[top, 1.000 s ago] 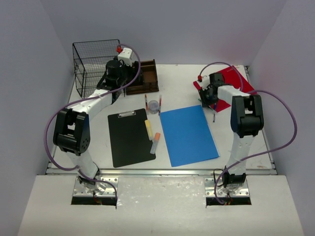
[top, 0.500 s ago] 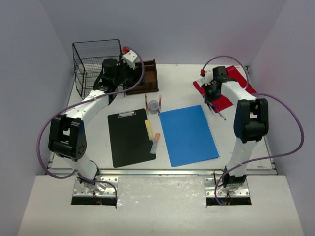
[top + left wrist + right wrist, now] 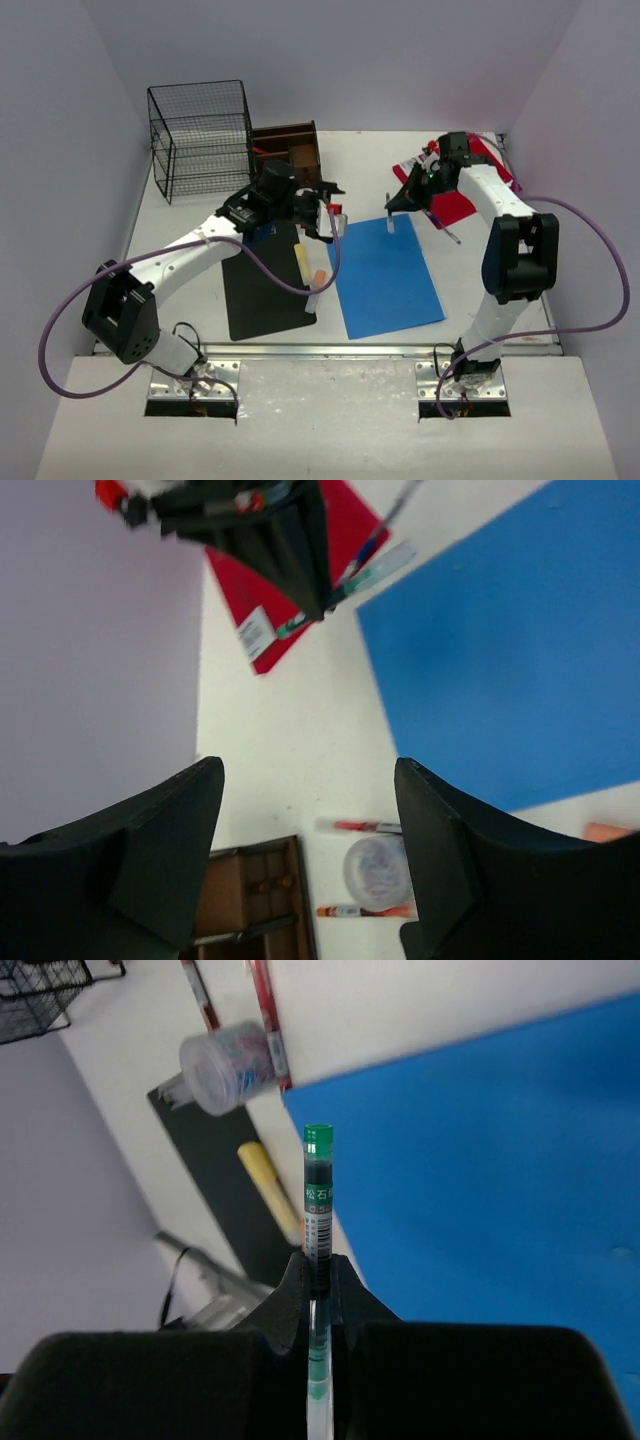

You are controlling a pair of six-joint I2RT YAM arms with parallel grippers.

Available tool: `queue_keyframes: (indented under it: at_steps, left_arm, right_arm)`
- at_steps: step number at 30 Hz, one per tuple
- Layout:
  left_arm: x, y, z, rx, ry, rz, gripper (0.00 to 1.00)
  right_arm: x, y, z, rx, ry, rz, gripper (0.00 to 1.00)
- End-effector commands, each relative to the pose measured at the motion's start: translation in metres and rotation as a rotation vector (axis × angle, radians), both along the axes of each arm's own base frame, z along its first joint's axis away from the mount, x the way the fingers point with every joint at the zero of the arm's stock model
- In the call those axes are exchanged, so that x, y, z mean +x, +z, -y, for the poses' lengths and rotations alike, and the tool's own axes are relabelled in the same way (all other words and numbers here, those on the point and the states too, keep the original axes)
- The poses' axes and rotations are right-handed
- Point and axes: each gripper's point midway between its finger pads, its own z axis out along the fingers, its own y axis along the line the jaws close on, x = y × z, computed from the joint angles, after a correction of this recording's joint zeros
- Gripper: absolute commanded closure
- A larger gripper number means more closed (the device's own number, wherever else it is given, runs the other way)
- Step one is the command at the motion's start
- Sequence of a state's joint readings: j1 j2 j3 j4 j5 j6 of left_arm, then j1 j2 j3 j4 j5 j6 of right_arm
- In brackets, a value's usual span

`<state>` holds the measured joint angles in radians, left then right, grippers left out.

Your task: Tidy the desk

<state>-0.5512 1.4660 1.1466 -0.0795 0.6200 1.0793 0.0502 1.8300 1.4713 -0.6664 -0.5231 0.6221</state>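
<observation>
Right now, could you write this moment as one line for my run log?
right fingers: shut on green pen, over blue sheet edge | left fingers: open, empty, over desk

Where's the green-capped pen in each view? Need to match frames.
Top external: green-capped pen hangs from the right gripper, over the far edge of the blue sheet.
Left wrist: pen near top centre, sticking out of that gripper.
Right wrist: pen at centre frame, pinched.
Shared landmark: the blue sheet.

A robot lab test booth: plain grey walls (image 3: 380,60) enclosing a white desk (image 3: 370,165).
</observation>
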Motion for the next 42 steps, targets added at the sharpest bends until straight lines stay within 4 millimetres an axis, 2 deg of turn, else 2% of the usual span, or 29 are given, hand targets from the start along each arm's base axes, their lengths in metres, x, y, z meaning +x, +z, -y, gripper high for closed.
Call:
queue_keyframes:
  at_steps: [1, 5, 11, 13, 27, 36, 42]
  left_arm:
    - [-0.052, -0.011, 0.033, 0.105, -0.243, 0.07, 0.36]
    - [-0.069, -0.015, 0.055, 0.116, -0.326, 0.042, 0.44]
    - [-0.106, -0.03, 0.07, 0.192, -0.471, 0.072, 0.52]
    - [-0.111, -0.035, 0.072, 0.203, -0.49, 0.086, 0.55]
    - [-0.11, -0.037, 0.084, 0.185, -0.479, 0.047, 0.56]
    - [-0.112, -0.011, 0.089, 0.108, -0.475, 0.084, 0.54]
    - [-0.11, 0.0, 0.092, 0.082, -0.462, 0.094, 0.51]
  right_arm:
    - [-0.045, 0.002, -0.043, 0.318, -0.011, -0.26, 1.0]
    - [-0.065, 0.009, -0.058, 0.423, 0.01, -0.327, 1.0]
    - [-0.081, 0.015, -0.071, 0.503, 0.043, -0.369, 1.0]
    - [-0.084, 0.015, -0.073, 0.503, 0.051, -0.369, 1.0]
    - [-0.099, 0.017, -0.087, 0.481, 0.112, -0.354, 1.0]
    - [-0.105, 0.004, -0.085, 0.467, 0.107, -0.376, 1.0]
    - [-0.102, 0.004, -0.085, 0.46, 0.105, -0.372, 1.0]
